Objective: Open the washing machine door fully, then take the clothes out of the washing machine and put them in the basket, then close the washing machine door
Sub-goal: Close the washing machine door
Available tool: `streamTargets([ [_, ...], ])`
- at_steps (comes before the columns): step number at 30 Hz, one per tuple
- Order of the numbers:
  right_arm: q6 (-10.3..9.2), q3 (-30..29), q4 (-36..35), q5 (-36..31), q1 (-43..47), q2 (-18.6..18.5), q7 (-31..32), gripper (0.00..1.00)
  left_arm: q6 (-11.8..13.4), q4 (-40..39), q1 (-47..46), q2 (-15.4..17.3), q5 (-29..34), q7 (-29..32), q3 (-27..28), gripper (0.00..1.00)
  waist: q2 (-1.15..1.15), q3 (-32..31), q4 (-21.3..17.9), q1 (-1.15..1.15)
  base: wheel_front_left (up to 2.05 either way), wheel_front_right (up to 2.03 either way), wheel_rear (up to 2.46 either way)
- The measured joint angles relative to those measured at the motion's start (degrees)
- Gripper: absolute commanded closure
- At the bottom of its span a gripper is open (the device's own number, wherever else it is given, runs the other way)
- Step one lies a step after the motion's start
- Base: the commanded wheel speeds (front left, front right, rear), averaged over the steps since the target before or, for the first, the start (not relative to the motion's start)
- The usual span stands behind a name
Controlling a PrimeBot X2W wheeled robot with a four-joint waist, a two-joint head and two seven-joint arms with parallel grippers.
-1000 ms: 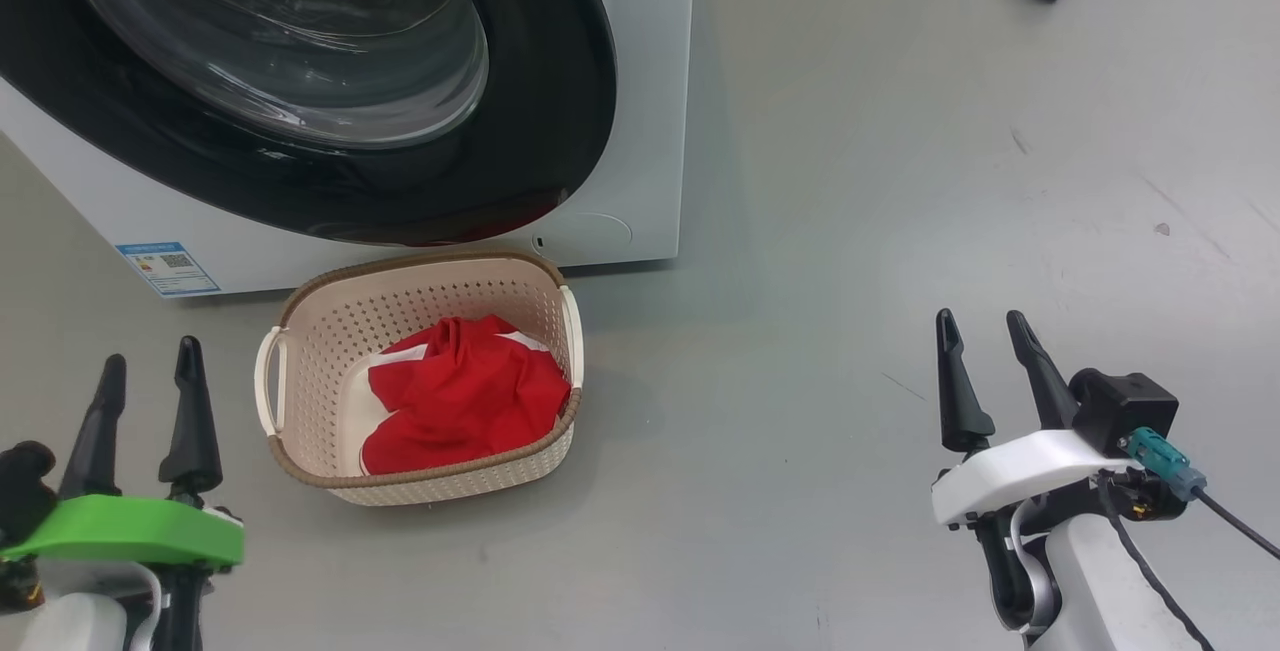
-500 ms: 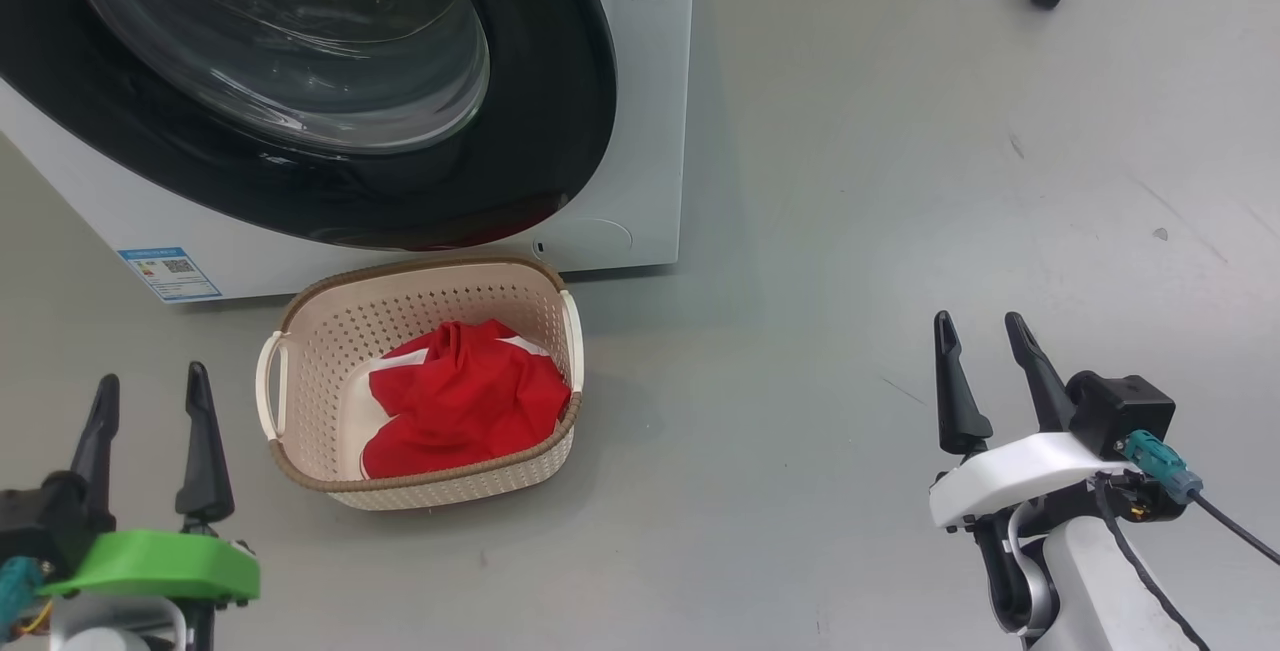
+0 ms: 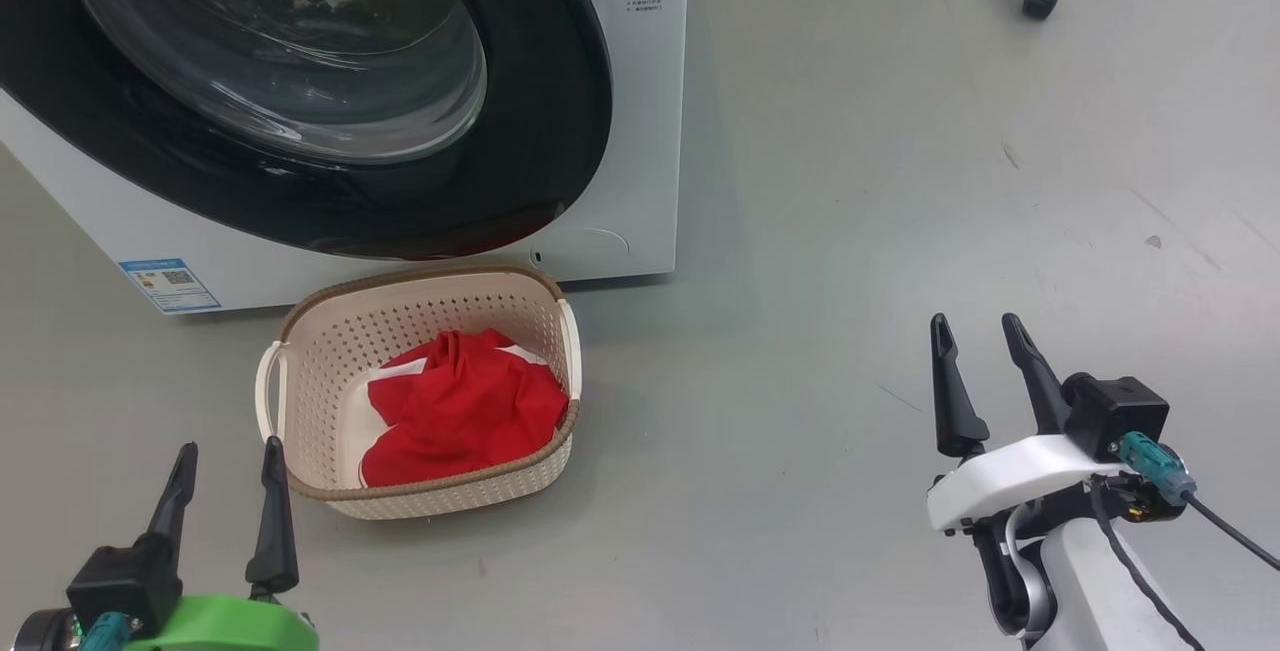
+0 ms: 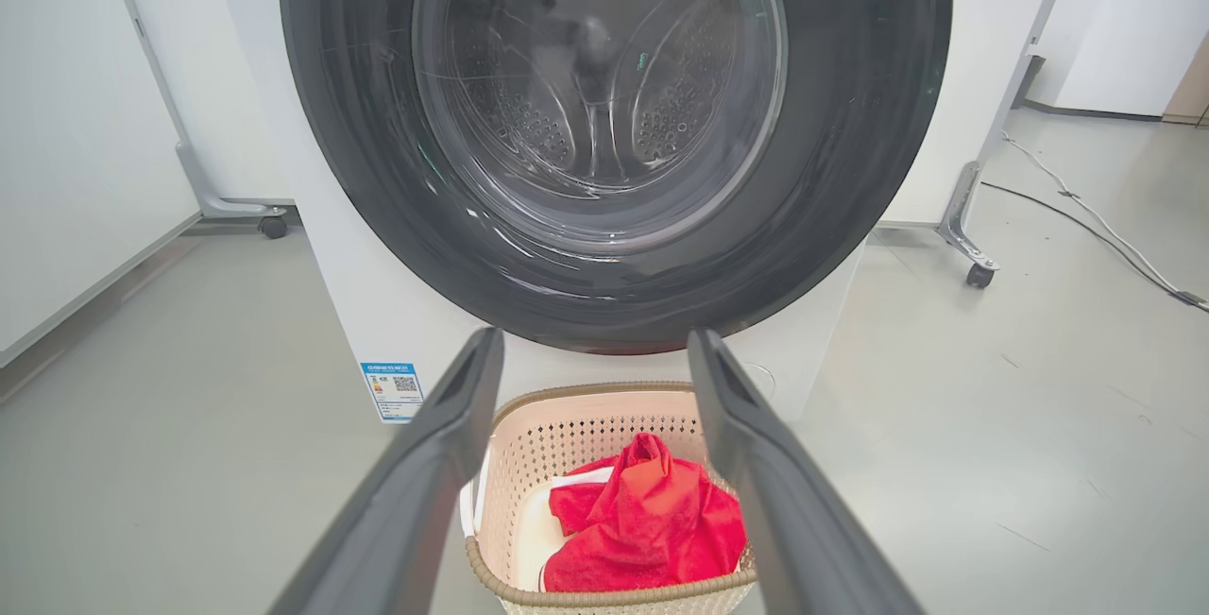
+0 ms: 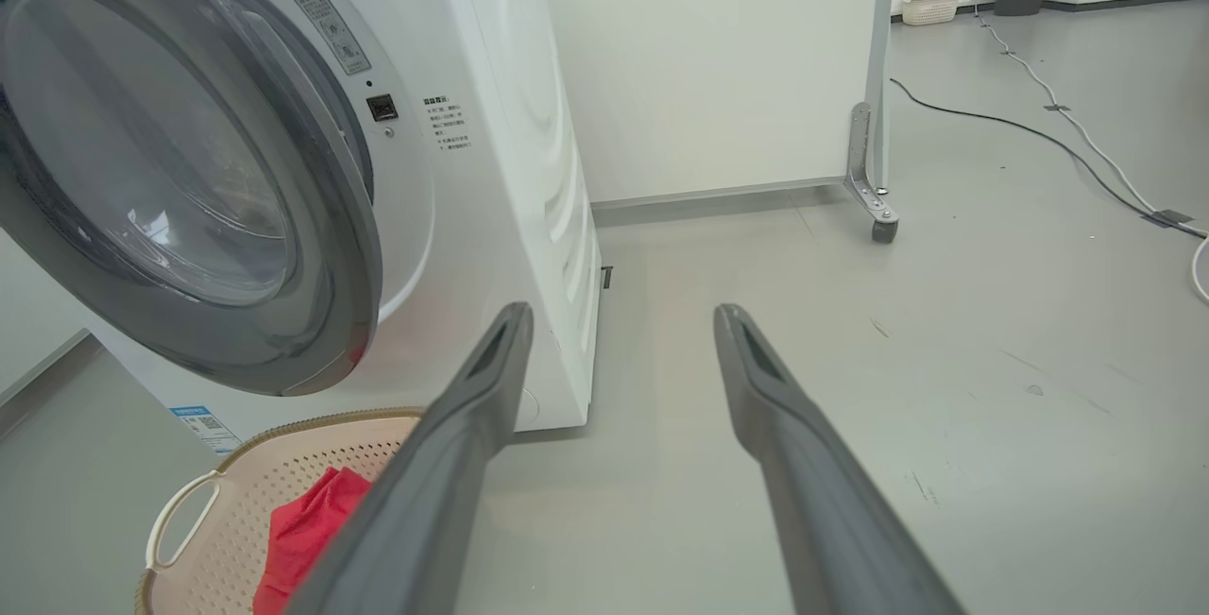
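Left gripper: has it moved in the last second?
Yes. In the head view the left gripper has slid down and right, now beside the near left corner of the basket.

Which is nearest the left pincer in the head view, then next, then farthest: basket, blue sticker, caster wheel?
1. basket, just right of the left pincer.
2. blue sticker, ahead on the washing machine base.
3. caster wheel, far upper right.

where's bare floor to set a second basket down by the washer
The widest free patch is the grey floor right of the basket, bordered by the washing machine corner and the right gripper. A smaller strip lies left of the basket, ahead of the left gripper. Crowded: the narrow gap between basket and washing machine door.
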Motion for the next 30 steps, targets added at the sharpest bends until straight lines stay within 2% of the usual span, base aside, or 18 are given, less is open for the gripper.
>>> streamTargets([
  [30, -0.08, 0.5, -0.3, -0.2, 1.1, 0.0, 0.0, 0.00, -1.4, 0.0, 0.4, -1.6, 3.1, 0.0, 2.1, 0.00, 0.00, -0.7, 0.5, 0.00, 0.00, 0.00, 0.00],
])
